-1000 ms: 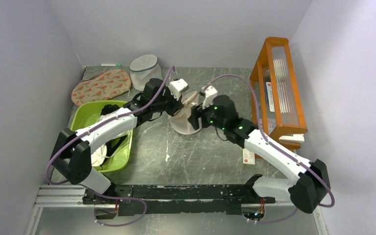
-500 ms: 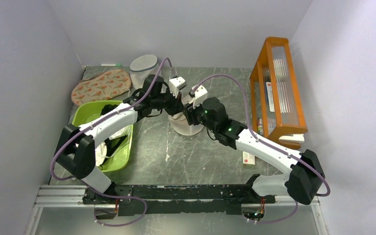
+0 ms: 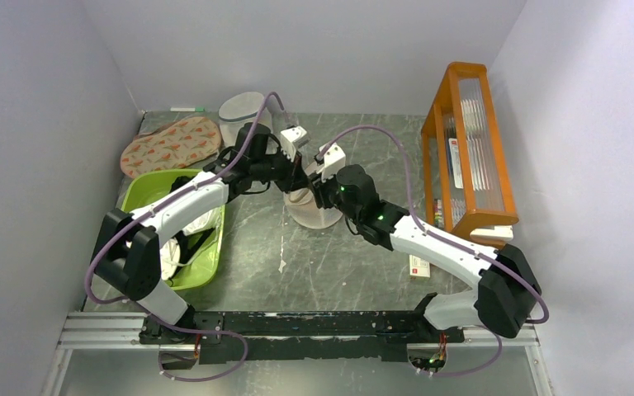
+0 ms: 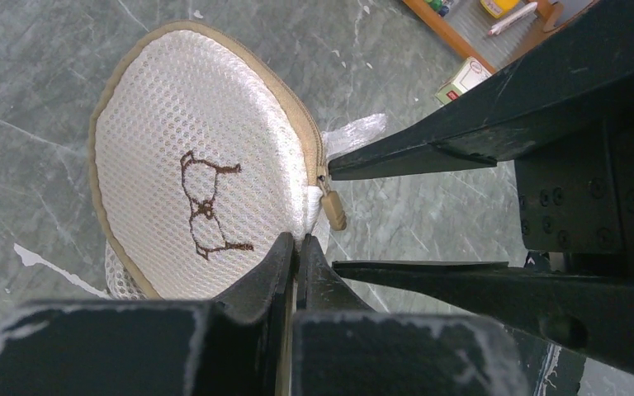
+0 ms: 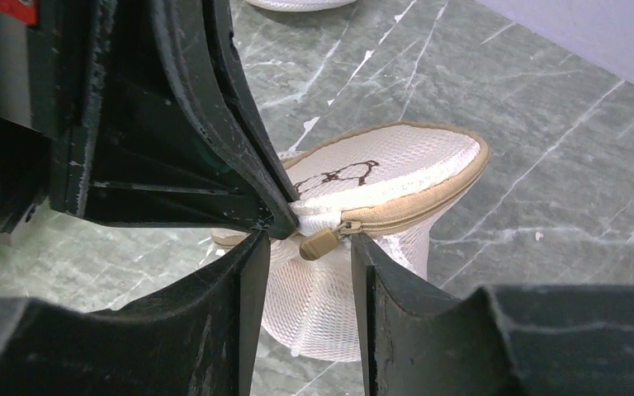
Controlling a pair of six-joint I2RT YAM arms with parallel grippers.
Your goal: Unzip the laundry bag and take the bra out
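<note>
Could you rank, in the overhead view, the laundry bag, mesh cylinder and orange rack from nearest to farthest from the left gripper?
1. laundry bag, held at its rim by the left gripper
2. mesh cylinder, back left
3. orange rack, far right

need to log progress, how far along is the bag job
Done: left gripper shut on the bag, on mesh by the zip end. In hand: right gripper open, fingers either side of the pull, not yet closed on it. Left: grip the pull, run the zip, which looks fully shut, round the rim, and take out the bra, not visible.
</note>
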